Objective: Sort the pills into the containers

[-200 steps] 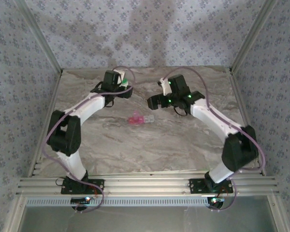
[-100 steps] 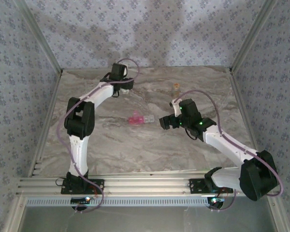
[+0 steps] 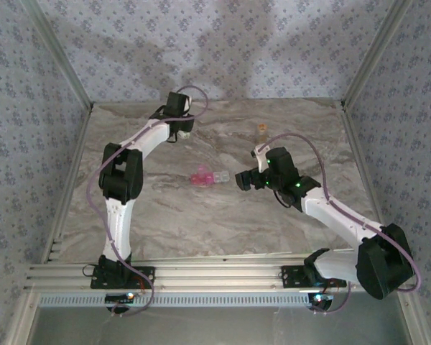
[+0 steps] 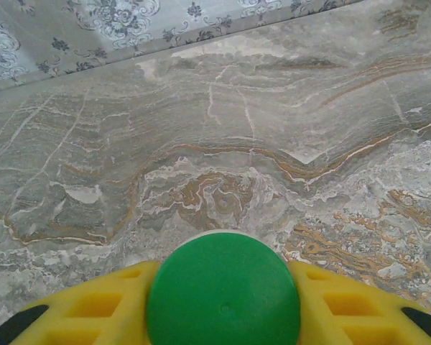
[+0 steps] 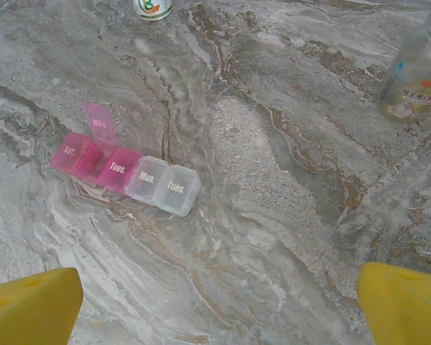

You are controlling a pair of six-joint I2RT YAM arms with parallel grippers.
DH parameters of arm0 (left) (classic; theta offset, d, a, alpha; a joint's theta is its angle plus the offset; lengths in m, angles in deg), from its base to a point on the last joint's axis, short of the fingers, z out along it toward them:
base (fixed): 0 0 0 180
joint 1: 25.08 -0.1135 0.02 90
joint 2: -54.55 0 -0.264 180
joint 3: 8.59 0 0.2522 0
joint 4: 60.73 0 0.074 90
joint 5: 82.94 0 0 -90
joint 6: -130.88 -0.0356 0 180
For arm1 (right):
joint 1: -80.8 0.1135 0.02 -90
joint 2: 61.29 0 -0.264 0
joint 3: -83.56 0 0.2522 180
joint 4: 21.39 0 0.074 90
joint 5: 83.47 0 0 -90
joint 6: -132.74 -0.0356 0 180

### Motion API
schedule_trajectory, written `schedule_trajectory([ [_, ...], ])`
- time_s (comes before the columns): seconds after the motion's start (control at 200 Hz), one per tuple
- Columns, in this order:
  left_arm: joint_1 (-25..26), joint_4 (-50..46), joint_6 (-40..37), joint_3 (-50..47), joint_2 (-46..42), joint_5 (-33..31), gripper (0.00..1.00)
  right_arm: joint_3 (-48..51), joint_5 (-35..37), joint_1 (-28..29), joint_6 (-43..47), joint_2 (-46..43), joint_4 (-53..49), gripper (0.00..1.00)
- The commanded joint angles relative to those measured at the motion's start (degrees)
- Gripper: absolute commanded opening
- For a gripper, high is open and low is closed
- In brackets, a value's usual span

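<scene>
Far left of the tabletop (image 3: 201,230): finds the left end effector (image 3: 180,131) stretched out further than one second ago, and no more wide open. From its wrist view, has the yellow fingers (image 4: 93,309) drawn in against both sides of the green cap (image 4: 223,291) of the white bottle (image 5: 152,6), with no gap to see. Looks like a grip just made, though cannot confirm how firm. Means, by judgement, a bottle ready for lifting or opening, a needed step before any pill goes in.

In the middle, leaves the pink-and-clear pill case (image 5: 126,169) where it was, lying flat, with one pink lid seemingly raised, well apart from the bottle.

To the right, shows the small clear vial (image 3: 261,129) uncovered now, upright near the far edge, after the pulling back of the right arm. Has the right end effector (image 5: 215,302) spread fully and holding nothing, hovering near the case on its right side. Suggests the case as its next concern.
</scene>
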State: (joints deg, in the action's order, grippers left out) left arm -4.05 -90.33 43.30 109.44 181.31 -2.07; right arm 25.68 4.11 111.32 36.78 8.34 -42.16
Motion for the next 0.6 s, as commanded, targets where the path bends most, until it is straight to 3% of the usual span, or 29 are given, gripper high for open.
schedule_trajectory([
  [0.0,1.57,-2.64,-2.26,-1.51,-3.17,-3.57,0.37,0.22,1.51,0.51,0.97,-1.60,0.35,1.00],
  [0.21,5.13,-0.86,-2.32,-10.60,-13.95,-7.96,0.35,0.19,1.87,1.23,1.03,-2.21,0.08,1.00],
  [0.43,8.35,-0.29,2.58,-23.87,-28.40,-10.05,0.30,0.07,2.80,2.21,1.63,-2.74,-0.64,1.00],
  [0.6,13.56,-1.15,8.40,-35.07,-41.09,-12.94,0.30,0.07,3.42,2.92,1.91,-3.15,-0.98,1.00],
])
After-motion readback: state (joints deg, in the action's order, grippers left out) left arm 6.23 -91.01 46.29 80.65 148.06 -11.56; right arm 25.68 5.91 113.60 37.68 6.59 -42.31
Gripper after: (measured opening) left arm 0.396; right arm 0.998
